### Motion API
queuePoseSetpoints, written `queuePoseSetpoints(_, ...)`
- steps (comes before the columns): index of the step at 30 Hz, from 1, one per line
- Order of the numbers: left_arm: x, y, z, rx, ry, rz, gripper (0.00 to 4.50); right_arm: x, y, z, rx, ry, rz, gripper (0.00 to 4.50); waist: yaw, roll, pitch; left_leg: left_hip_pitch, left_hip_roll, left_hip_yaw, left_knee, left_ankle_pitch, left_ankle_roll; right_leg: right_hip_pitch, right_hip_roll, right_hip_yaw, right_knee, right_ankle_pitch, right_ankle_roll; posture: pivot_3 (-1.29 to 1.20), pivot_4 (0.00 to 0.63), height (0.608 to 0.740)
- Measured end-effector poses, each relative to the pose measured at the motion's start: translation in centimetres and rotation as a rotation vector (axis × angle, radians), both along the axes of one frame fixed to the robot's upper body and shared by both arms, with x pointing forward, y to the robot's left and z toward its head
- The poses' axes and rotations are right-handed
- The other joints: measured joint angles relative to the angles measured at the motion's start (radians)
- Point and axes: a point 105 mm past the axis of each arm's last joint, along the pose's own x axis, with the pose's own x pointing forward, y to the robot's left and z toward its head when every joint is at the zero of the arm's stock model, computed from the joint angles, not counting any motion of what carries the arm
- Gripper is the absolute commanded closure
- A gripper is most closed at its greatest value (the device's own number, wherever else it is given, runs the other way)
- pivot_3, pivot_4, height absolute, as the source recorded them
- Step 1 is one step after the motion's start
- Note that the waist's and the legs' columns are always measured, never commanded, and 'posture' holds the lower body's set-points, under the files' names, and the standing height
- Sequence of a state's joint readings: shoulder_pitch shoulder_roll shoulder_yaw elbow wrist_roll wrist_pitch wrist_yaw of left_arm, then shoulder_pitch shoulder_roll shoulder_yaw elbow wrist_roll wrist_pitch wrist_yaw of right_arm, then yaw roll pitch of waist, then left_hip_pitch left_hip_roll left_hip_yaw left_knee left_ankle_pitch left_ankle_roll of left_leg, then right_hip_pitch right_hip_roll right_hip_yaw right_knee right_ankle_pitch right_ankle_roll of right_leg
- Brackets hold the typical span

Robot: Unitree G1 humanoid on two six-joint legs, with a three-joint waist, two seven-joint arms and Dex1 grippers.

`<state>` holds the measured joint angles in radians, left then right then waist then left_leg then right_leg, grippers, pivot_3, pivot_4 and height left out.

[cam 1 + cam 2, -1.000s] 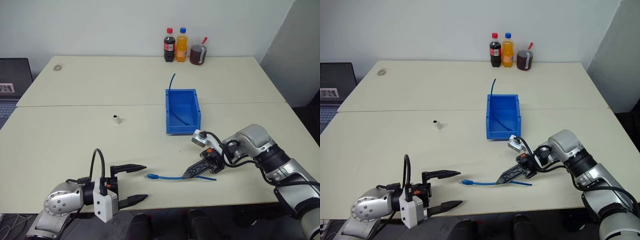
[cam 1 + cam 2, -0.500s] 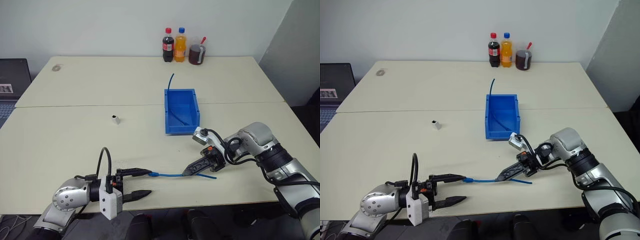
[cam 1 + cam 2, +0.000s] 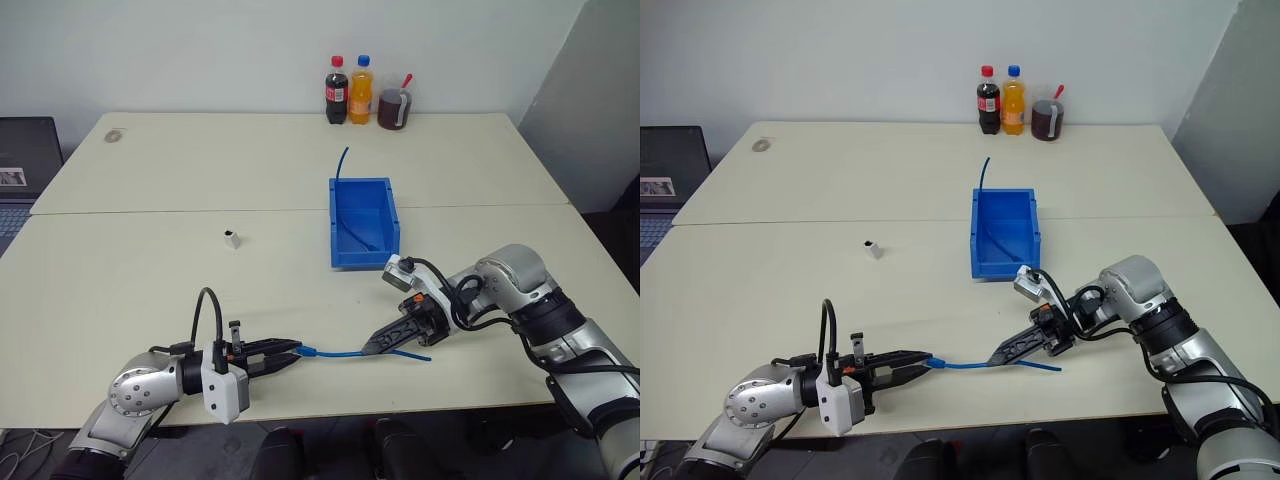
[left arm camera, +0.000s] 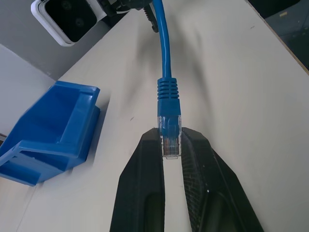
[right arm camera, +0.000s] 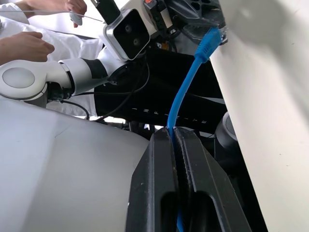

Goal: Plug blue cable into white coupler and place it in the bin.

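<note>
The blue cable (image 3: 337, 353) lies along the table's front edge, stretched between my two grippers. My left gripper (image 3: 294, 351) is shut on its clear plug (image 4: 170, 145), whose blue boot (image 4: 168, 96) sticks out past the fingertips. A little further along the cord, my right gripper (image 3: 371, 349) is shut on it, with the cable (image 5: 186, 92) running out between the closed fingers. The white coupler (image 3: 232, 239) stands alone on the table, left of the bin and far from both grippers. Just beyond the right gripper sits the blue bin (image 3: 362, 258).
A darker blue thin cable (image 3: 343, 166) lies in the bin and pokes out over its far rim. Two bottles (image 3: 349, 90) and a jar (image 3: 394, 109) stand at the table's far edge. A laptop (image 3: 25, 150) is off to the left. A person's hands (image 5: 29, 46) appear behind me.
My left gripper, open and short of the cable a second ago, has reached the plug and shut on it. The right gripper kept its grip on the cable.
</note>
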<state>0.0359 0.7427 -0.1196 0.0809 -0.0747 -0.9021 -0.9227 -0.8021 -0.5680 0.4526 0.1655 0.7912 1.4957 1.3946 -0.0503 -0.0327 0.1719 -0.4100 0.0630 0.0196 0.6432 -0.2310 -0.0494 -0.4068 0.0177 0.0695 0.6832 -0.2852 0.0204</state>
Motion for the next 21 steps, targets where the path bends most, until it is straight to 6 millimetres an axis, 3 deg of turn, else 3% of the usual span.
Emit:
queuePoseSetpoints(6,0.2,0.0,0.1,-0.004,-0.002,0.015,4.28,-0.1,0.1,0.0,0.000,-0.008,-0.001,4.50,0.000,0.000,0.000,0.000,0.000,0.000,0.000,0.000,0.000,0.000,0.000,0.000,0.000,0.000,0.000,0.00,0.150,0.740)
queuePoseSetpoints(17,0.2,-0.1,0.1,-0.002,0.017,0.023,4.28,0.1,-0.6,-0.5,0.003,-0.081,-0.024,2.11,0.000,0.000,0.000,-0.001,0.000,-0.001,0.000,0.000,0.000,0.000,0.000,0.000,0.000,0.000,0.001,0.00,0.150,0.740)
queuePoseSetpoints(21,0.1,0.0,0.1,0.008,0.061,0.032,4.28,1.2,-3.0,0.4,-0.030,-0.203,-0.090,1.24,0.001,0.001,0.000,-0.001,0.000,-0.001,0.000,0.000,0.000,0.000,0.000,0.000,-0.001,0.000,0.001,0.00,0.150,0.740)
